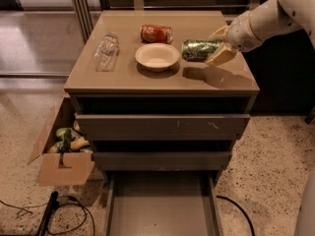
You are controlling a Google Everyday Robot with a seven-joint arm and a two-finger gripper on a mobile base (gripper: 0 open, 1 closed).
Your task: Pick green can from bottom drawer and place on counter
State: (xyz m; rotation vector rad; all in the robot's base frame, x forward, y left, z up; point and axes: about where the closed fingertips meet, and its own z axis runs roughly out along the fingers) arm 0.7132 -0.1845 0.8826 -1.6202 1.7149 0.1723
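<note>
The green can (199, 50) lies on its side, held a little above the right part of the counter (162, 77), its shadow on the surface below. My gripper (217, 45) comes in from the right on a white arm and is shut on the can's right end. The bottom drawer (160, 205) is pulled open at the foot of the cabinet, and its flat tray shows nothing in it.
On the counter are a white bowl (157, 56) just left of the can, a red soda can (156, 33) lying behind the bowl, and a clear plastic bottle (106, 50) on the left. A cardboard box (61, 149) of items stands on the floor left of the cabinet, with cables nearby.
</note>
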